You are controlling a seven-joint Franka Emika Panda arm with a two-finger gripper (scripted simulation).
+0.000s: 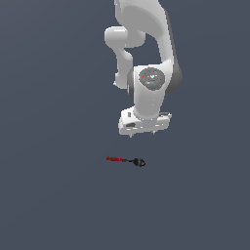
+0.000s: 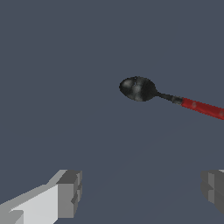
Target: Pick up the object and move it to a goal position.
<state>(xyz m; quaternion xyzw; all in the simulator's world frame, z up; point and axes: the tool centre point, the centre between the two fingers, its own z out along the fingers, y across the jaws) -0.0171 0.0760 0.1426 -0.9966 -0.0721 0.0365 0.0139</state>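
**Mia:** What do you see in the exterior view?

**Tom:** A white robot arm (image 1: 146, 53) comes down from the top. Its fingers (image 1: 143, 133) point down at a flat, dark blue-gray floor (image 1: 49, 195). They are very small here, just little tips under the white hand.

**Mia:** Where is the spoon?

**Tom:** The spoon (image 1: 126, 160) lies flat on the floor, near the middle of the picture. No edges of the floor show, so I can't place it by a side or a corner. It sits a bit below the fingers in the picture, and nothing touches it. Its red handle (image 1: 114, 158) points to the exterior view's left. Its round black bowl (image 1: 139, 162) points to the exterior view's right.

**Mia:** Are the fingers holding it?

**Tom:** No. They are up in the air, apart from the spoon.

**Mia:** And the wrist view?

**Tom:** Now the spoon (image 2: 170, 97) looks big. I can see the shiny black bowl (image 2: 137, 88), a short black neck, and the red handle (image 2: 203, 108) going off the side of the picture. Two gray finger pads (image 2: 69, 194) show, one on each side, with the fingers (image 2: 140, 190) spread wide and only bare floor (image 2: 65, 65) between them. So they are released and hold nothing. The spoon lies ahead of them, not between them.
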